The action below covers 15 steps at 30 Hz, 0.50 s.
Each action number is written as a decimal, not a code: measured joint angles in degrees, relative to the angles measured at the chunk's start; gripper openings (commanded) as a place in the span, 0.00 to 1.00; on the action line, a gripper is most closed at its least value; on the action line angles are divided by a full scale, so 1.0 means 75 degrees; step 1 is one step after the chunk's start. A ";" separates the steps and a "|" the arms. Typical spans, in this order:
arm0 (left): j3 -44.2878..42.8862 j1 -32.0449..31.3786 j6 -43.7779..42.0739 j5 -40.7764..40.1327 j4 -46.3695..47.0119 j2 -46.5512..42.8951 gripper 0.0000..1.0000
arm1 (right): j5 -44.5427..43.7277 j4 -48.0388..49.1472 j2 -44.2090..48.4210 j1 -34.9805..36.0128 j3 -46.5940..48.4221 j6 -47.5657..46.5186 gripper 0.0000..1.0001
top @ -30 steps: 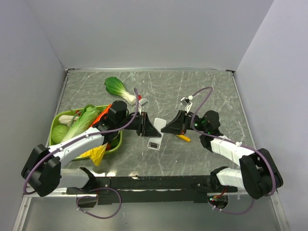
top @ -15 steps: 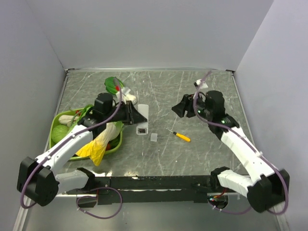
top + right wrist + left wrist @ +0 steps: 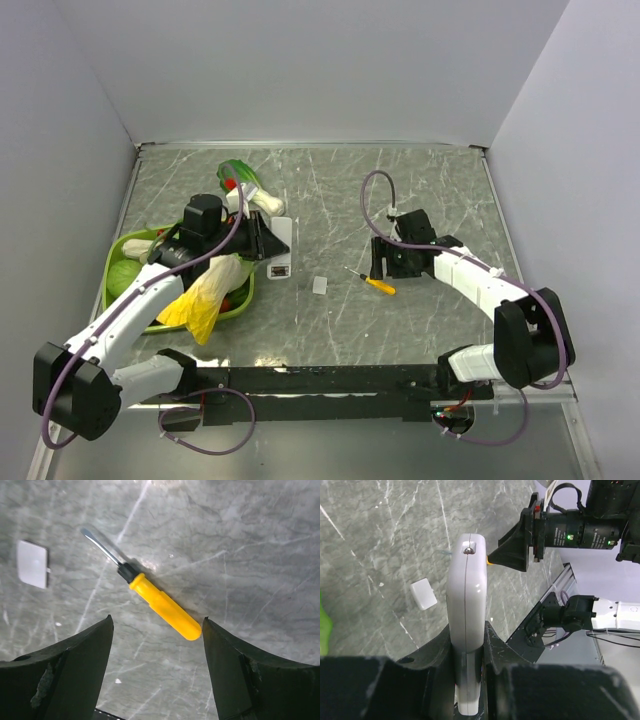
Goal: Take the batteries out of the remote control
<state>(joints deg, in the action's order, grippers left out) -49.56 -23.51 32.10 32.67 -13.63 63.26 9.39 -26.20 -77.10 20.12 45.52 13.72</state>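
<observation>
The left end effector (image 3: 467,652) is clamped on the white remote control (image 3: 466,590), left of centre on the desk (image 3: 420,190). The right end effector (image 3: 156,630) hangs open over a yellow screwdriver (image 3: 162,606).

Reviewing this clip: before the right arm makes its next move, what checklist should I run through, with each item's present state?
1. Remote control clamped in left gripper: ok, held edge-on between both fingers.
2. Right gripper open: ok, its fingers stand wide apart.
3. Screwdriver lined up for a grasp: ok, its yellow handle lies between those fingers, flat on the table.
4. Grey cover piece off the remote: ok, it lies on the table, apart from the screwdriver.
5. Batteries inside the remote: ok, the top view shows them in the open compartment.
</observation>
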 measured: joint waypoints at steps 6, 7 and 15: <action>0.0035 0.0137 -0.0085 0.0122 -0.0047 0.0000 0.01 | 0.0082 -0.0012 -0.0463 0.0076 -0.0096 -0.0248 0.76; 0.0055 0.0154 -0.0096 0.0140 -0.0044 0.0000 0.01 | 0.0085 -0.0023 -0.0539 0.0111 -0.0096 -0.0271 0.76; 0.0143 0.0198 -0.0137 0.0265 -0.0055 0.0000 0.01 | 0.0009 -0.0137 -0.1151 0.0303 0.0105 -0.0335 0.75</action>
<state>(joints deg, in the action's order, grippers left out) -48.49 -22.02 31.07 34.65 -14.04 63.26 9.45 -27.22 -85.73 22.39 46.30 11.20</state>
